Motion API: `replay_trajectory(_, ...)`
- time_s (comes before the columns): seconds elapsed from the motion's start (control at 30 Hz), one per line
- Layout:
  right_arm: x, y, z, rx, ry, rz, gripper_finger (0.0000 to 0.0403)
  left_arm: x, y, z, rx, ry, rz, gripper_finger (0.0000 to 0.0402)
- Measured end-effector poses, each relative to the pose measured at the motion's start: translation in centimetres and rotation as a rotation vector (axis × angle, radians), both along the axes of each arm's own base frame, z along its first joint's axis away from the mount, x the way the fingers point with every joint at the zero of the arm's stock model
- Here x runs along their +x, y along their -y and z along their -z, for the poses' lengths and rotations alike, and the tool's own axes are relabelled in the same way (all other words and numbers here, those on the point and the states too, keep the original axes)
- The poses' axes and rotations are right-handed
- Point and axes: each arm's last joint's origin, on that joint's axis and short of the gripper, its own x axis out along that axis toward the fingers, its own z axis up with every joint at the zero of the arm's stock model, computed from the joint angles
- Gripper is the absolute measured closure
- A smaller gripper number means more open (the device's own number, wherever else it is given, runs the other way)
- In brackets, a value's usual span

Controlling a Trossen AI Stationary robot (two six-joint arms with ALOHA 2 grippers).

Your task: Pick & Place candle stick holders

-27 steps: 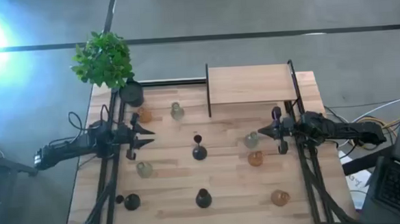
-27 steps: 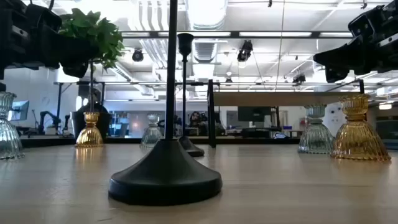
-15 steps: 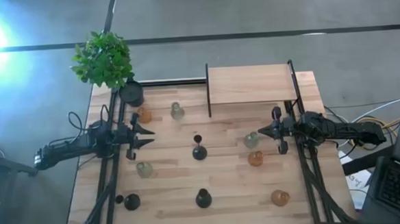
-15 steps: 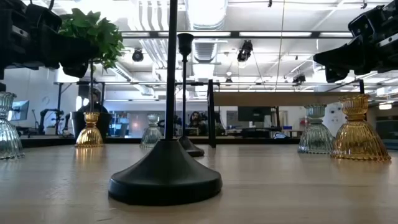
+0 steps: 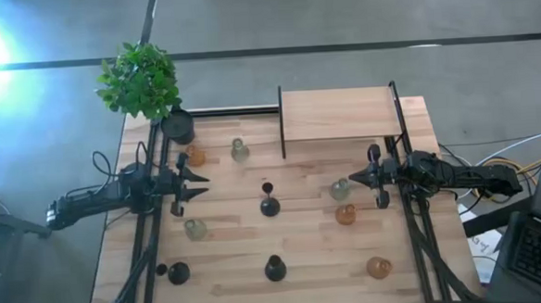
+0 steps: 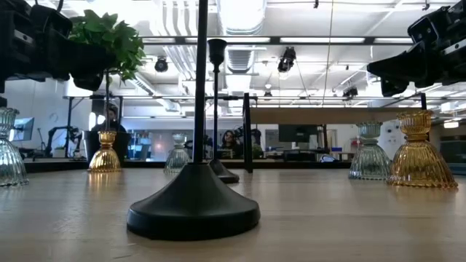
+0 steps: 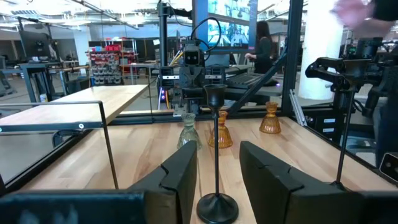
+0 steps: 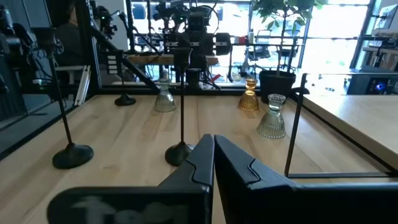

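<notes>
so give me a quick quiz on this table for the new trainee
1. True or false: the left gripper is open and holds nothing.
2. The right gripper is: A open wide; B shut and empty; C shut on a holder.
3. Fill in: seen from above, the table carries ___ amber holders.
Key: 1 true; 2 B; 3 three.

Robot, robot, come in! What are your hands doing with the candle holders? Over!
Left gripper open, empty, left of table. Right gripper shut, empty, beside clear holder. Black holder stands mid-table, untouched. Nothing blocking.
</notes>
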Motion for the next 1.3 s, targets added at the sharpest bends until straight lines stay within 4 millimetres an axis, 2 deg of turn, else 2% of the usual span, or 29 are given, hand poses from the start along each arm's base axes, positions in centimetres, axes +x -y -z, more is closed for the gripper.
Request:
replay_trajectory(1.07, 0.0, 0.0, 0.0, 0.0, 0.002, 0.0, 0.0394, 0.0, 0.0, 0.0, 0.0, 0.0, 0.0, 0.0275)
replay_trajectory(1.17, 0.0, 0.0, -0.7, -0.005, 0.075, 0.005, 0.0394, 0.0, 0.0, 0.0, 0.0, 0.0, 0.0, 0.0275)
replay_trajectory(1.3, -0.4, 0.0, -3.0, 0.049, 0.315, 0.0, 0.0394, 0.0, 0.0, 0.0, 0.0, 0.0, 0.0, 0.0275)
